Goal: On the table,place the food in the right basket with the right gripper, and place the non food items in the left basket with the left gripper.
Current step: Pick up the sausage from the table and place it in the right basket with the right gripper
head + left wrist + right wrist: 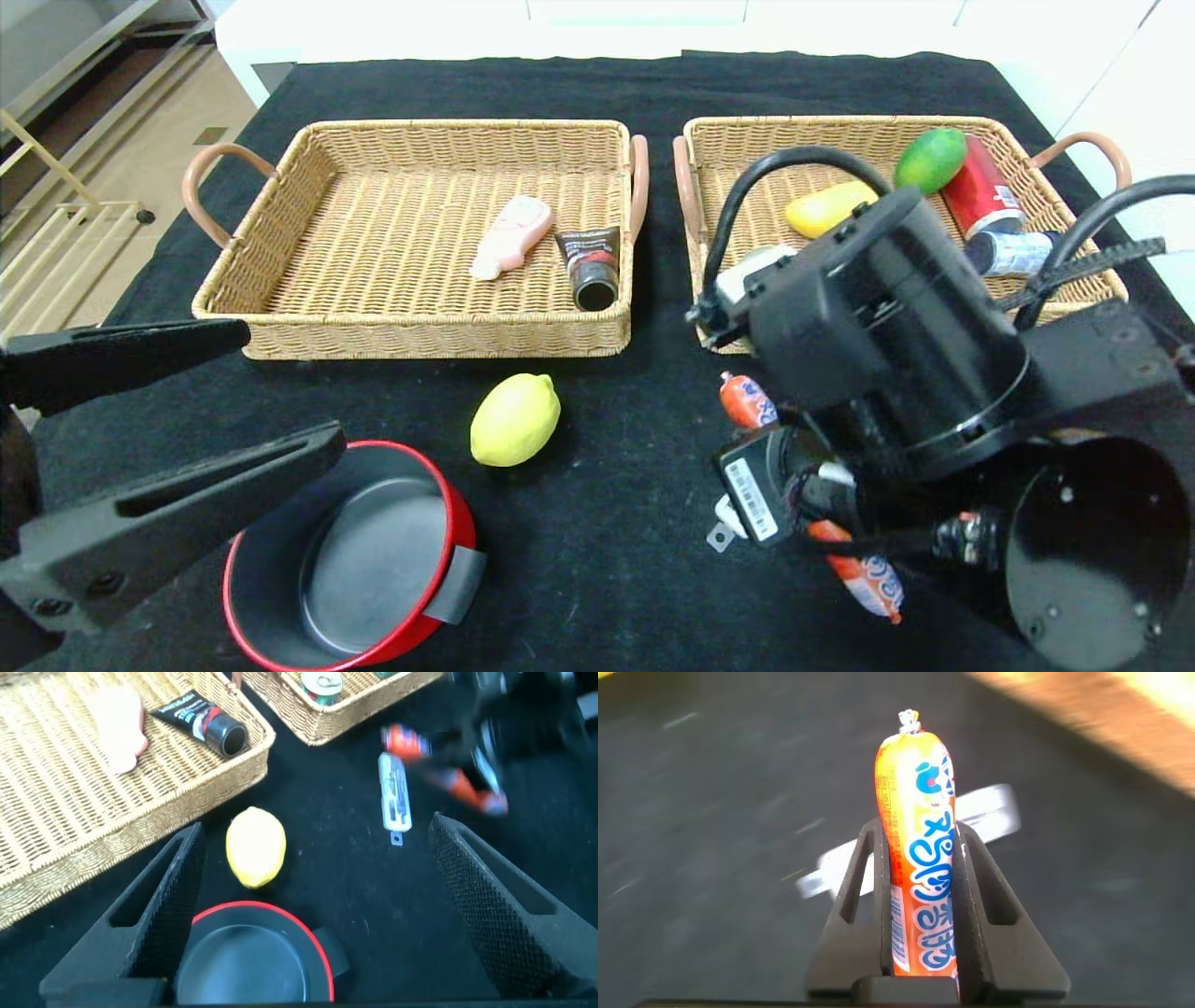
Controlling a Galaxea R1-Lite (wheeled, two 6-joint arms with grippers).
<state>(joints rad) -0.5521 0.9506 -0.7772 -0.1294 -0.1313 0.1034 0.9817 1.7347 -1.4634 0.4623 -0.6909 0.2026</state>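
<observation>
My right gripper [920, 849] is shut on an orange wrapped sausage [918, 859], which lies lengthwise between the fingers and is held above the black table. In the head view the sausage's tip [744, 401] pokes out from under the right arm [887, 317], in front of the right basket [695, 201]. A yellow lemon [515, 420] and a red pot [350, 560] sit on the table in front of the left basket [411, 336]. A flat white packet [395, 793] lies beside the sausage. My left gripper [294, 387] is open and empty above the pot.
The left basket holds a pink item [511, 236] and a black tube [591, 266]. The right basket holds a green fruit [930, 159], a yellow item [826, 207], a red can [980, 196] and a silver can [1013, 252]. An orange wrapped end [868, 581] shows under the right arm.
</observation>
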